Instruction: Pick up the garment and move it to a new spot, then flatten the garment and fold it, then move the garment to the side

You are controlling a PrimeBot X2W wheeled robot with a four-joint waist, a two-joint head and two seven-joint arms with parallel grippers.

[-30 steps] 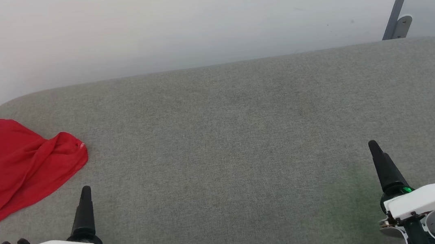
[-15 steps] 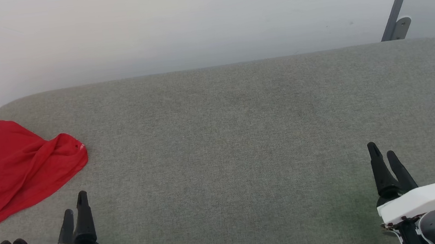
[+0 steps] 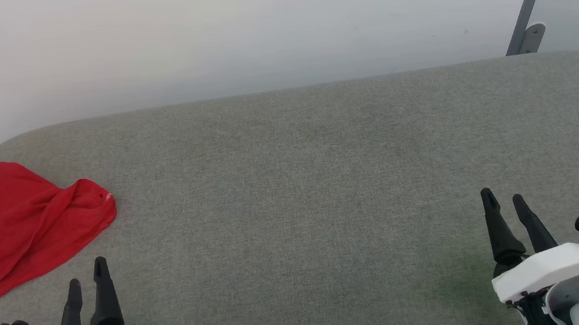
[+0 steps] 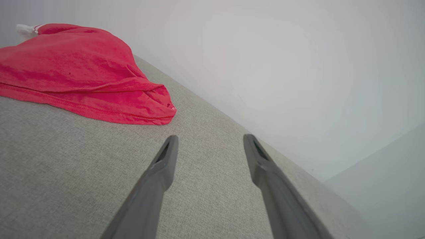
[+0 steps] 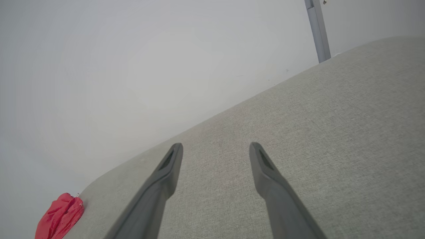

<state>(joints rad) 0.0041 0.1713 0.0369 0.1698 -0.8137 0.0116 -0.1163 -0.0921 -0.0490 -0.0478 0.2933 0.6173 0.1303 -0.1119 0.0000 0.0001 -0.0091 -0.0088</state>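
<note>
The garment (image 3: 13, 226) lies crumpled in a red heap at the far left of the grey fabric surface (image 3: 303, 183), partly cut off by the frame edge. A bit of white striped trim peeks out at its top. My left gripper (image 3: 85, 271) stands open at the lower left, just below and right of the heap, touching nothing. In the left wrist view the garment (image 4: 76, 73) lies ahead and left of the open left gripper (image 4: 209, 141). My right gripper (image 3: 503, 200) is open at the lower right, far from the cloth. The right wrist view shows the garment (image 5: 59, 215) far off.
A pale wall (image 3: 252, 25) runs behind the surface's far edge. A grey metal strut (image 3: 528, 4) leans at the back right corner. The surface's rounded left corner sits right by the garment.
Both grippers have turned about their wrists, so two fingers of each now show apart instead of one. Both have otherwise barely moved. The garment has not moved.
</note>
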